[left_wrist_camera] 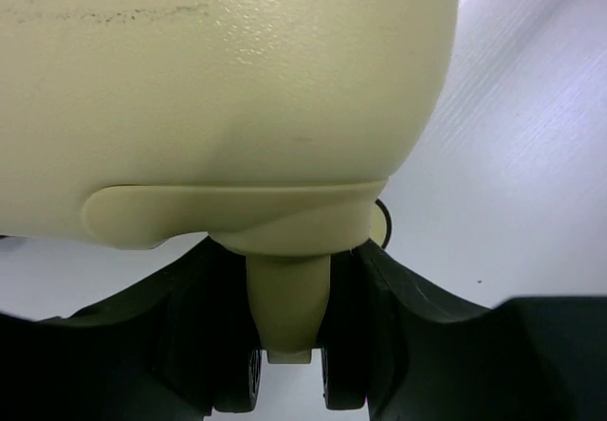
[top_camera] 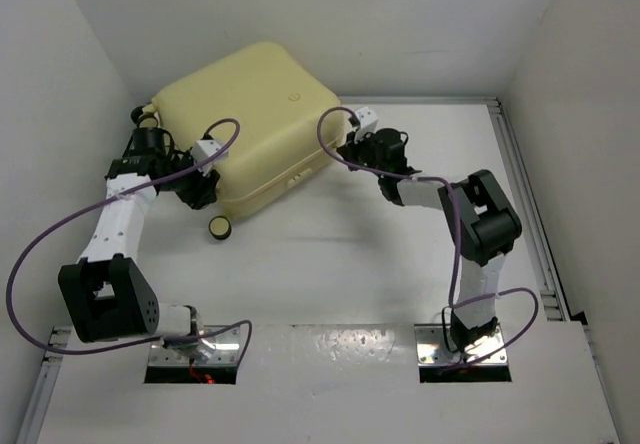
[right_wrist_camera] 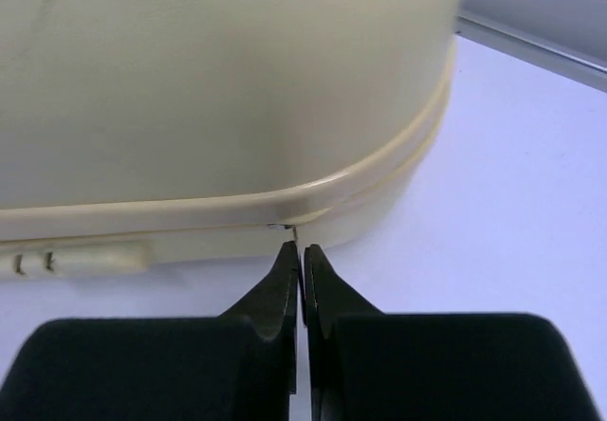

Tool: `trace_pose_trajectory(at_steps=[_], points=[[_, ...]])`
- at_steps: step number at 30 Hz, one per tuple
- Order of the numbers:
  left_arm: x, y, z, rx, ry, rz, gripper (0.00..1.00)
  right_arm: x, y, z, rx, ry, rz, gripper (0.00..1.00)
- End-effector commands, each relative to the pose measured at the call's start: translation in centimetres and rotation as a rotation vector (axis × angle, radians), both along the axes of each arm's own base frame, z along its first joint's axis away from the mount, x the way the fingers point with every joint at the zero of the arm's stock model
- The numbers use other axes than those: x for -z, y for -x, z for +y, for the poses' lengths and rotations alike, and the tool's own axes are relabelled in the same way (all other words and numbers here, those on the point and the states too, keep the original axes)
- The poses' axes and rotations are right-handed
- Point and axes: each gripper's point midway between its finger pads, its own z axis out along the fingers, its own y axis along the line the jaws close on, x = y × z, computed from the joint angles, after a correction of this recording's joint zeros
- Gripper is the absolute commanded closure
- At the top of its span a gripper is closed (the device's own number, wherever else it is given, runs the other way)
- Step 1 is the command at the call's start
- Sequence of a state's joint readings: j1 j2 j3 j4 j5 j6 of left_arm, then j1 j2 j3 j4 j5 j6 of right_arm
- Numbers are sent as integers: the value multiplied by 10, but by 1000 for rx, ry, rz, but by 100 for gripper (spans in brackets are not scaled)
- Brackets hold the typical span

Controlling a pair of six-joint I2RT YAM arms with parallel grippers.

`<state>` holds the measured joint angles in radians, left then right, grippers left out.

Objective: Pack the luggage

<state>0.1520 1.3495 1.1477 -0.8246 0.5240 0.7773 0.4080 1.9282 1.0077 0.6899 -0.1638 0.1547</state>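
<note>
One glossy, round-cornered hard-shell luggage (top_camera: 245, 124)

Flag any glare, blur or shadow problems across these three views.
Top external: sharp, evenly lit, glare on the near table edge. Left wrist: the luggage is soft, with a speckled highlight near the top. Right wrist: the luggage is blurred and shaded at left; the right gripper looks sharper.

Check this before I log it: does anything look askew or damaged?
The luggage sits turned at an angle to the table edges, in the far left corner. A faint dark scuff line crosses its shell in the left wrist view.
</note>
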Motion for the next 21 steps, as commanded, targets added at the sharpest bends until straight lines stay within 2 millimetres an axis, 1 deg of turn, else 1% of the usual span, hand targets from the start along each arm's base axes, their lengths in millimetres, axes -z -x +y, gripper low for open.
trace_pose_trajectory(at_steps=[1, 2, 3, 4, 5, 6, 7, 8, 9, 10, 11, 12, 13, 14, 15, 16, 17, 18, 19, 20, 21], points=[[21, 19, 64, -46, -200, 54, 100, -8, -64, -77, 283, 61, -63, 100], [26, 19, 73, -57, -206, 58, 100, 3, -76, -85, 304, 71, -48, 100], [29, 17, 79, -61, -224, 59, 100, -7, -89, -95, 332, 63, -73, 100], [35, 15, 90, -51, -249, 64, 100, -1, -102, -107, 355, 75, -78, 100], [39, 16, 97, -50, -267, 75, 100, -1, -108, -118, 374, 80, -84, 100], [40, 12, 110, -59, -295, 58, 100, -7, -119, -120, 376, 80, -110, 100], [39, 7, 116, -59, -306, 47, 100, -7, -123, -123, 377, 80, -114, 100], [40, 6, 120, -53, -313, 49, 100, 2, -129, -137, 399, 93, -104, 100], [46, 0, 123, -42, -316, 53, 100, -3, -137, -139, 399, 86, -123, 100], [41, -7, 131, -52, -335, 38, 100, -3, -141, -142, 402, 86, -126, 100], [41, -10, 133, -52, -334, 39, 100, 7, -144, -147, 402, 99, -123, 100], [44, -16, 134, -48, -326, 37, 100, -1, -149, -146, 399, 95, -143, 100], [36, -25, 133, -56, -308, 14, 99, -5, -151, -146, 382, 87, -156, 100], [32, -30, 132, -62, -288, 1, 62, -2, -149, -143, 366, 97, -157, 100], [28, -36, 128, -80, -254, -8, 45, -3, -148, -140, 338, 93, -159, 100], [18, -45, 127, -88, -211, -42, 21, -4, -144, -138, 327, 95, -163, 100], [10, -52, 123, -94, -180, -70, 13, 1, -139, -137, 313, 101, -150, 100], [1, -59, 119, -98, -147, -105, 1, 4, -135, -138, 309, 106, -144, 100], [-18, -64, 110, -114, -68, -160, 1, 4, -128, -138, 304, 112, -140, 100], [-35, -75, 108, -125, -48, -237, 1, 7, -119, -138, 300, 115, -129, 100], [-45, -78, 102, -194, 31, -249, 1, 0, -114, -140, 299, 115, -137, 100]])
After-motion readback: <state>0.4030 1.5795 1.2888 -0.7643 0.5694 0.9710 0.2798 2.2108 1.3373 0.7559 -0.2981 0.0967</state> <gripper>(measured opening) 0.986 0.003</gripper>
